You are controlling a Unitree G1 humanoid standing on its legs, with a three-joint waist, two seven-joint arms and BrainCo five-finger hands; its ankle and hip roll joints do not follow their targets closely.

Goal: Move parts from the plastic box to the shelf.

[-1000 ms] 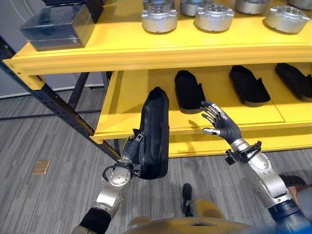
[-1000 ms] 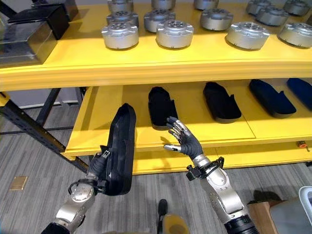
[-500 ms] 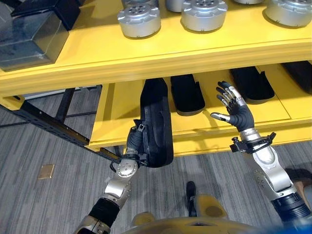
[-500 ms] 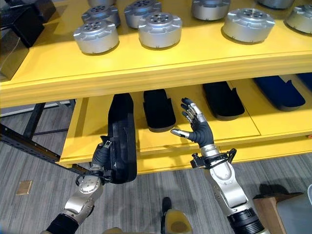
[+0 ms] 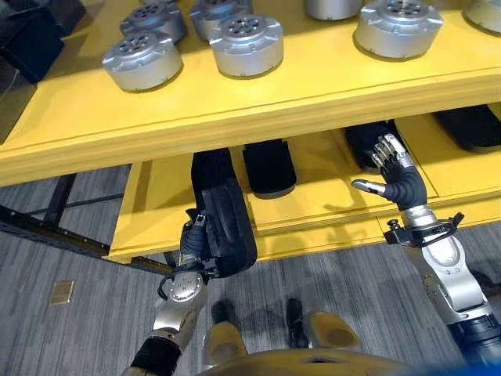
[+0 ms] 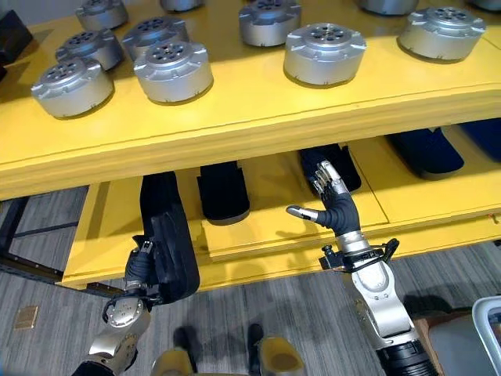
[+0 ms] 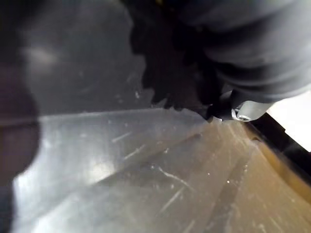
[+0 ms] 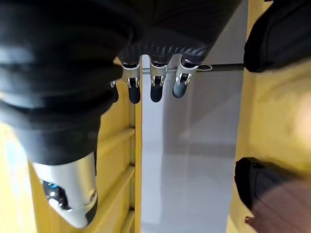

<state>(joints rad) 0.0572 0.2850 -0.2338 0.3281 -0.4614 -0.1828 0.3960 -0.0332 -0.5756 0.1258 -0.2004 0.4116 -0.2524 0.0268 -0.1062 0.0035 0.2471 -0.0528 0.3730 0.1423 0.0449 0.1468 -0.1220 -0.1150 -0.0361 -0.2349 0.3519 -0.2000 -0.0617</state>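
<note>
Now we see our left hand [image 5: 193,239] with its fingers clenched around the long black part [image 5: 223,211], holding it roughly level at the front edge of the yellow shelf's [image 5: 313,205] lower level, while our right hand [image 5: 399,184] hovers nearby, fingers released.

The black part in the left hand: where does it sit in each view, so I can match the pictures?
Left eye view: black part lower left of centre, held by the left hand, its far end under the upper shelf.
Right eye view: lower left.
Left wrist view: close up, filling much of the view.
Right wrist view: cannot tell.
Shared landmark: lower yellow shelf's front edge.
</note>
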